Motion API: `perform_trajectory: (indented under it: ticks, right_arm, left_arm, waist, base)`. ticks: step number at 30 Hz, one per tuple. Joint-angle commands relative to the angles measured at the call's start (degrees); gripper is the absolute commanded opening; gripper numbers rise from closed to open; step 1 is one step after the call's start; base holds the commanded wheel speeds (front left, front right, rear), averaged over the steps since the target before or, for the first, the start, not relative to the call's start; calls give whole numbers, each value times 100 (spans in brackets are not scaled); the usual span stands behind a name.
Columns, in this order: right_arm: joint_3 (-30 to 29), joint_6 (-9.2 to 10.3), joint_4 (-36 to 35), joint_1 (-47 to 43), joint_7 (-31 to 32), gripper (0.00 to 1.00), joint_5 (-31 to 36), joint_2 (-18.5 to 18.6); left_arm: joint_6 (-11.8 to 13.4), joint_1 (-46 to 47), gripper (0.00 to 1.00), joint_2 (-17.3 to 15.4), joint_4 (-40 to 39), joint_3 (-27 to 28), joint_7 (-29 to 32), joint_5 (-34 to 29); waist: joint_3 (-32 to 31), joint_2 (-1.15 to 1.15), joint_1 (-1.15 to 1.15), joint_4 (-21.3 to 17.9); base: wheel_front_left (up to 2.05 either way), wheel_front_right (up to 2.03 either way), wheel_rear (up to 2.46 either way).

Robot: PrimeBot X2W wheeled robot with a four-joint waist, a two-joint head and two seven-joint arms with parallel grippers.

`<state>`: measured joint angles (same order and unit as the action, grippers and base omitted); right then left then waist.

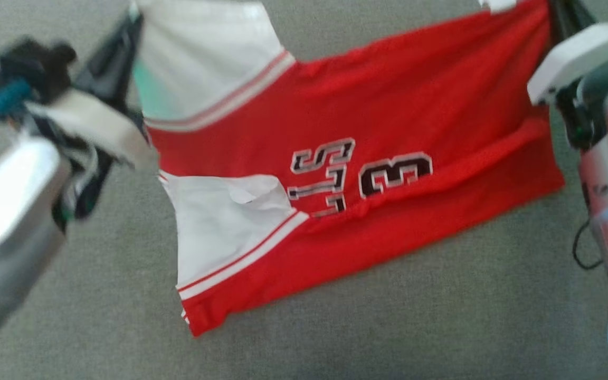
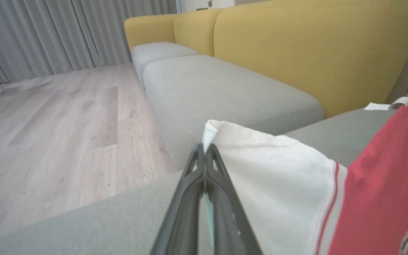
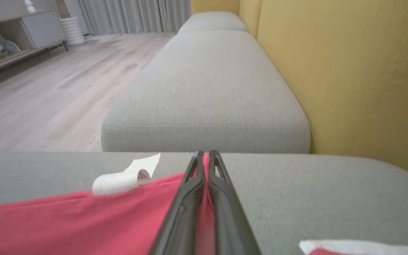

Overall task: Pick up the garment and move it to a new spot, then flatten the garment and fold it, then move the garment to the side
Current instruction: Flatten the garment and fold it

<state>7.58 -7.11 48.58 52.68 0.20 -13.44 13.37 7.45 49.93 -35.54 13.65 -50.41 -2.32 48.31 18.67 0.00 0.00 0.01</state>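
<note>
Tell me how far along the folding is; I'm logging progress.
Done: the jersey lies spread on the grey cushion, its near edge doubled over the lettering. In hand: the left gripper is shut on a white corner, the right gripper on the red edge. Left: finishing the fold, then moving it aside.

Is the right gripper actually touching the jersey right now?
Touching. The right wrist view shows the right gripper shut on the jersey, with red fabric pinched between its fingers.
</note>
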Motion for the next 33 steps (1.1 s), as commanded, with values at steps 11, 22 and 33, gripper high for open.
perform_trajectory:
  ticks: [11,22,33]
  right_arm:
    - [195,-37,141,1100,-833,0,-194,-38]
    - [599,-37,742,1034,-1121,0,-541,88]
    - [1733,-37,851,293,-479,0,-1481,918]
  left_arm:
    - [-661,1958,0,511,1881,384,-934,-611]
    - [-1172,1806,0,886,2672,81,-1057,-619]
    - [-1434,510,0,501,1446,-476,-101,-10]
  waist:
    - [364,0,0,-49]
    - [179,0,0,146]
    - [-307,0,0,456]
  base:
    - [0,0,0]
    - [0,0,0]
    - [0,0,0]
